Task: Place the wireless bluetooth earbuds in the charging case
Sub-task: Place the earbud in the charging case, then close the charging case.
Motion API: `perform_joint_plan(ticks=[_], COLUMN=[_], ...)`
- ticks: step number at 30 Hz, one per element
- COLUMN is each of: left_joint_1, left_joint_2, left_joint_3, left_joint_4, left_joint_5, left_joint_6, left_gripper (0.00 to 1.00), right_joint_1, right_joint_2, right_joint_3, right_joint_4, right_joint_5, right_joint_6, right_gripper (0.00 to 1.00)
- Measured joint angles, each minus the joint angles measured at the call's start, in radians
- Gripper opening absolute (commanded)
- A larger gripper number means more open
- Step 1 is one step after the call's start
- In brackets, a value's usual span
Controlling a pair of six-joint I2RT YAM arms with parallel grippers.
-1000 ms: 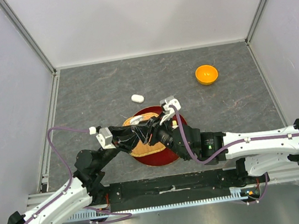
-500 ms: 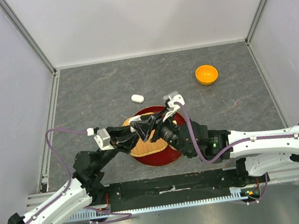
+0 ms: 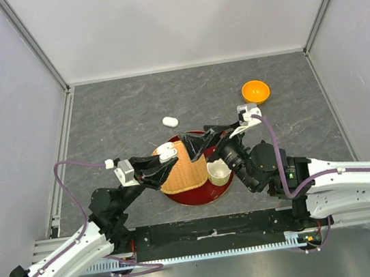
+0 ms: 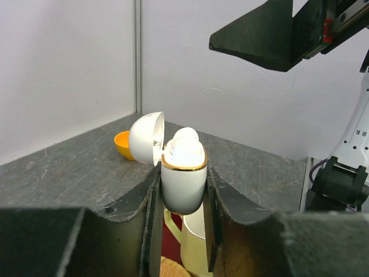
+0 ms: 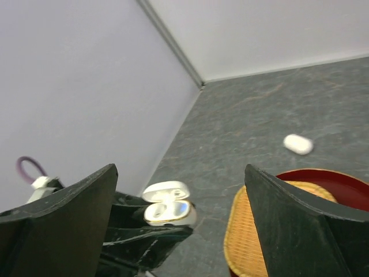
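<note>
Over the round red plate (image 3: pixel 197 201) and woven straw mat (image 3: pixel 177 177): right gripper (image 3: pixel 211 138) spread wide and empty, drawn back rightward from its meeting with the other arm half a second earlier. To its left, clenched in the left gripper (image 4: pixel 181 193): white pebble-shaped charging case (image 4: pixel 183 179), long axis roughly level, lid flipped open. Seated inside, a tiny white plastic earbud (image 4: pixel 185 141).

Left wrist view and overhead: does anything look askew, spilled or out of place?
Nothing spilled or damaged. The charging case sits right way up in the left pincer, lid open, earbuds seated inside. One stray: a second white pebble-shaped case lies alone on the table, beyond the red tray.
</note>
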Motion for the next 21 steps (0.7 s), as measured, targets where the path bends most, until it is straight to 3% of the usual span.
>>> perform_joint_plan(ticks=[4,7,14,17,21], left_joint_1=[0.000,0.000,0.000,0.000,0.000], left_joint_2=[-0.014,-0.018,-0.018,-0.018,-0.018], left_joint_3=[0.000,0.000,0.000,0.000,0.003], left_joint_4=[-0.015,-0.021,-0.060,-0.069,-0.079], left_joint_5=[-0.007,-0.008,-0.007,-0.007,-0.004], left_joint_6=[0.000,0.000,0.000,0.000,0.000], left_gripper=[0.02,0.02,0.02,0.02,0.02], right_joint_1=[-0.040,-0.147,-0.514,-0.589,-0.600], right_joint_2=[-0.006,0.022,0.126,0.184,0.229], right_joint_3=[0.026,0.102,0.260,0.298,0.301], right_joint_4=[-0.126,-0.283,-0.541,-0.599,-0.633], right_joint_5=[0.045,-0.010,-0.419,-0.590,-0.722], right_joint_6=[0.013,0.058,0.145,0.170,0.177], right_gripper=[0.98,0.98,0.98,0.98,0.98])
